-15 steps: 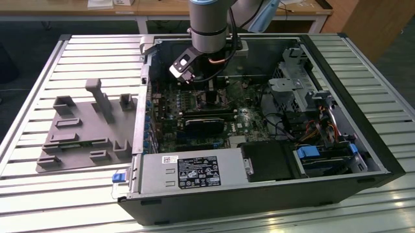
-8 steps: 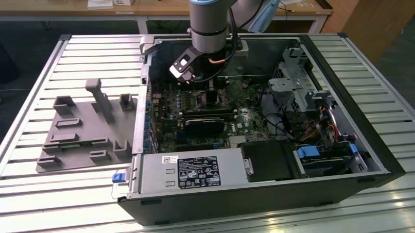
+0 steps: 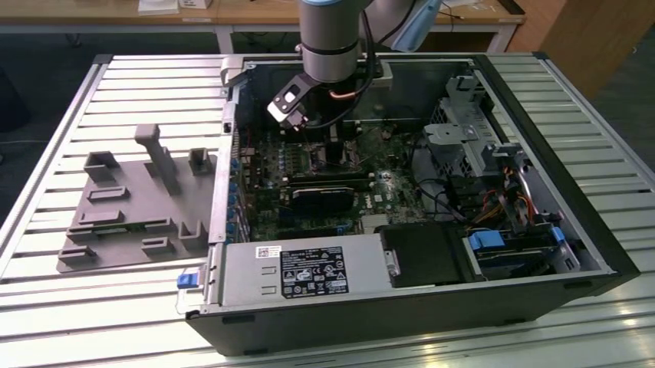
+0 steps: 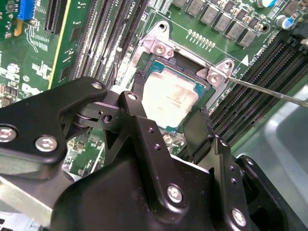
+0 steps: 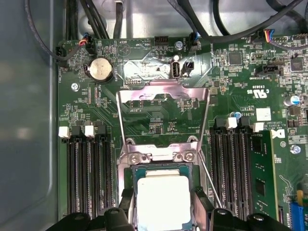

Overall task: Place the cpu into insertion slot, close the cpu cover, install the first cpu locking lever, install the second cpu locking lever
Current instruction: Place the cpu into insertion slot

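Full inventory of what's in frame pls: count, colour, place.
cpu: 1, silver-beige, in the insertion slot
insertion slot: 1, dark frame, on the motherboard
cpu cover: 1, silver-grey, swung open off the slot
locking lever: 1 clear, thin silver rod, beside the slot
memory slots: two banks, black, flanking the insertion slot
motherboard: 1, green, inside the computer case
computer case: 1, black, open on the table
power supply: 1, grey, in the case's near edge
fixture tray: 1, grey, on the table, exterior view's left of the case
table: 1, pale slatted, under everything
arm: 1, grey, reaching into the case
end effector: 1, black, at the cpu
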`<state>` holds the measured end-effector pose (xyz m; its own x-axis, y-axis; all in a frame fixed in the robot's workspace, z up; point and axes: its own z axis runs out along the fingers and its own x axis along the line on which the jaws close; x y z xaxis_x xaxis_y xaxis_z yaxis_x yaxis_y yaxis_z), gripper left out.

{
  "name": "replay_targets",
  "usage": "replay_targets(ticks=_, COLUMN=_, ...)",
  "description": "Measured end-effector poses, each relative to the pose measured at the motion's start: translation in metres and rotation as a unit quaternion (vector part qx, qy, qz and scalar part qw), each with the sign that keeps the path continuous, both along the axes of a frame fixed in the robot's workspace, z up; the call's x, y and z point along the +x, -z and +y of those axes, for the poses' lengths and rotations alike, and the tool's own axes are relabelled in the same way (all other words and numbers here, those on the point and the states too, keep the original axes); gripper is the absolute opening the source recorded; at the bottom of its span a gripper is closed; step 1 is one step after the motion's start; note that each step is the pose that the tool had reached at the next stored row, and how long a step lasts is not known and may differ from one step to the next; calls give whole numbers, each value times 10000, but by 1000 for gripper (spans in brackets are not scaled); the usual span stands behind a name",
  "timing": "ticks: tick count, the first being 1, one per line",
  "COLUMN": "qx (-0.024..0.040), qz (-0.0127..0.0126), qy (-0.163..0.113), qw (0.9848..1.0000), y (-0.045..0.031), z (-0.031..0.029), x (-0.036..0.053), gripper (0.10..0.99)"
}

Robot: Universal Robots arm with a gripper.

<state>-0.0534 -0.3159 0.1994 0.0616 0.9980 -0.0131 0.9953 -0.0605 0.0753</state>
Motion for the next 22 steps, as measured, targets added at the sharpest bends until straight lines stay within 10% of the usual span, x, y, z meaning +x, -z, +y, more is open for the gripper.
replay_targets(ticks=12, qx=0, qz=0, qy=0, qw=10000, y=-43, z=0, x=0, gripper=588)
replay_targets(ticks=22, qx=0, qz=0, qy=0, qw=10000, y=-45, z=0, x=0, gripper=169)
